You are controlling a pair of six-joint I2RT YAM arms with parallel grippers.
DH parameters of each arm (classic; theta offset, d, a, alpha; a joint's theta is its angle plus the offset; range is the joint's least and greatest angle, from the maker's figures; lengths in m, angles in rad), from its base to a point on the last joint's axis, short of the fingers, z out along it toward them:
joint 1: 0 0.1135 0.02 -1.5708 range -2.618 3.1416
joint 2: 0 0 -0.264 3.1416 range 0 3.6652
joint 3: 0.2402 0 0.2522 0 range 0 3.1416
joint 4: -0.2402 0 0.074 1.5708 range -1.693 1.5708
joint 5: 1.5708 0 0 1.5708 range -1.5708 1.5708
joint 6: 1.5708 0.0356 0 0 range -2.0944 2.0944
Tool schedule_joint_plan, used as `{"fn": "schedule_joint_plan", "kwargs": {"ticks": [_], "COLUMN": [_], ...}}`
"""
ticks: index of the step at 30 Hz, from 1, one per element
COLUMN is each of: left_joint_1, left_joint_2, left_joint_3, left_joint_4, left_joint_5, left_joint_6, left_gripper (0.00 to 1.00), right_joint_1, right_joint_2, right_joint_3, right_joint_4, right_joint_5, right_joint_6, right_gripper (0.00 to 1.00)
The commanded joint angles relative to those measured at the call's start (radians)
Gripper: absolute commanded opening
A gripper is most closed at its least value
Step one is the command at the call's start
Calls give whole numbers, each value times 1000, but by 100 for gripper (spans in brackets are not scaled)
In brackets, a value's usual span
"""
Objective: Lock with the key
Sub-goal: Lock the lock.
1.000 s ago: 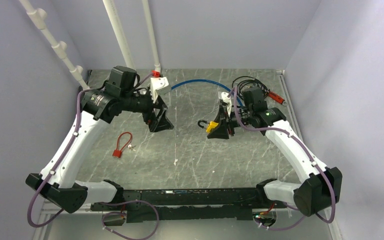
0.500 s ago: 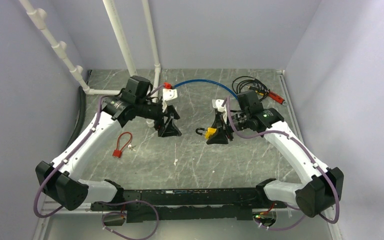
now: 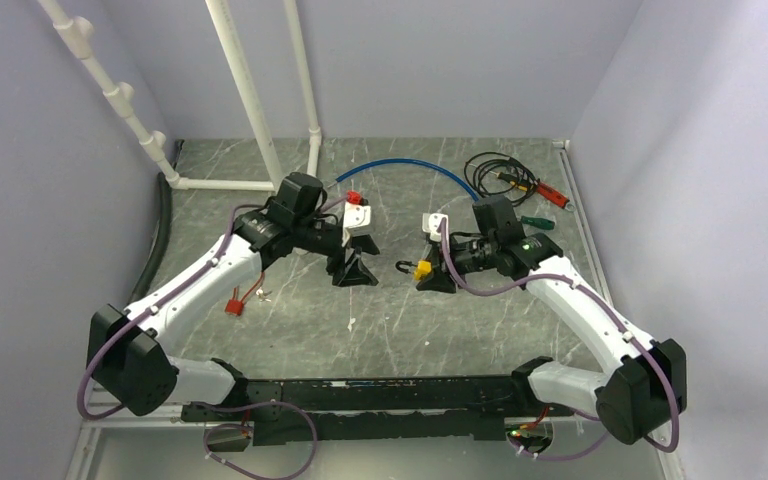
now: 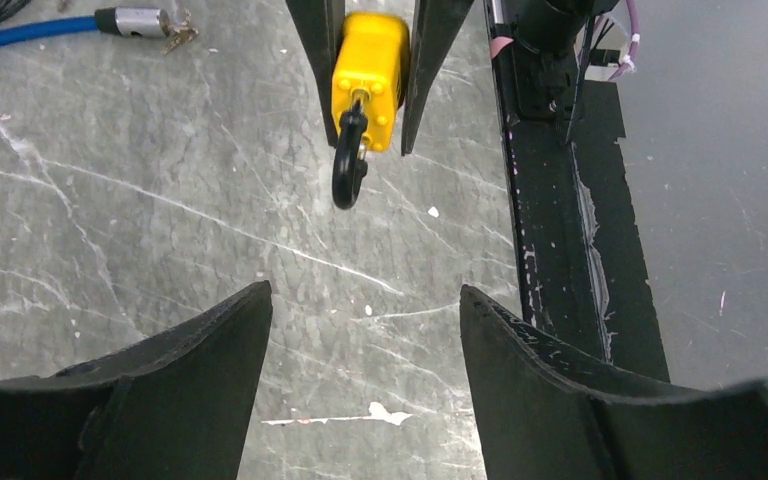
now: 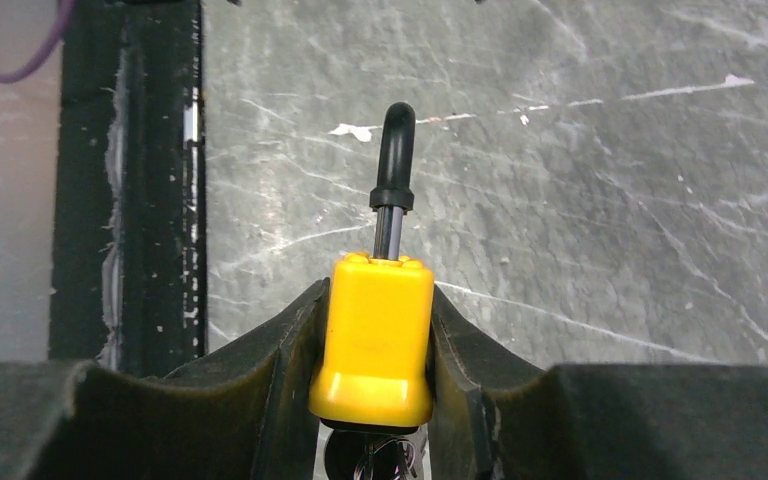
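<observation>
Above the desk [image 3: 390,330], the right gripper [image 3: 428,275] clamps the yellow padlock [image 5: 377,335] by its body, key [image 5: 372,462] apparently at its rear, so the open shackle [image 4: 348,165] points at the left gripper [image 4: 365,300], wide and empty, probably to push it shut.

The padlock [image 3: 421,269] sits between the two fingers of the right gripper [image 3: 434,276], over the middle of the table [image 3: 390,320]. Its hook points left. The left gripper [image 3: 357,272] is just to its left, facing it, not touching. A small lock [image 3: 232,306] lies on the table further left. A long cable [image 3: 410,167] lies behind both grippers, with a coil of wire [image 3: 495,165] at the back right.
</observation>
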Motion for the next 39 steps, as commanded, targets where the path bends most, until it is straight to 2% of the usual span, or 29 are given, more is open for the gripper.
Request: {"fn": "schedule_joint_plan", "kwargs": {"ticks": [1, 7, 8, 10, 13, 18, 20, 25, 30, 34, 39], "left_joint_1": [-13, -13, -13, -13, -13, -14, -17, -61, -124, -137, -141], "left_joint_2": [-60, -40, -26, -7, 13, 49, 47, 15, -19, -12, -33], "left_joint_3": [19, -23, -5, 30, 62, 117, 99, 52, 9, 6, 3], "left_joint_4": [102, 150, 105, 45, 25, -4, 25, 153, 137, 143, 153], "left_joint_5": [-4, -3, 9, 7, -19, 9, 31, 29, -42, -88, -75], "left_joint_6": [-39, 37, 106, 156, 142, 143, 137, 6, 60, 54, 80], "left_gripper": [72, 76, 76, 74, 71, 70, 68, 63, 58, 56, 46], "right_joint_1": [10, 10, 9, 9, 10, 11, 11, 14, 22, 47, 97], "right_joint_2": [-64, -57, -60, -69, -38, -24, -40, -104, -91, -88, -74], "right_joint_3": [-48, -10, 6, -11, 15, 43, 24, -16, -17, -4, 26], "right_joint_4": [219, 113, 71, 112, 149, 121, 115, 134, 78, 112, 93], "right_joint_5": [71, -3, -25, -48, -101, -78, -74, -58, -69, -66, -13], "right_joint_6": [45, -15, -48, -48, 33, 15, 5, 9, -103, -61, -74], "right_gripper": [0, 0, 0, 0, 0, 0, 0, 0, 0, 0, 0]}}
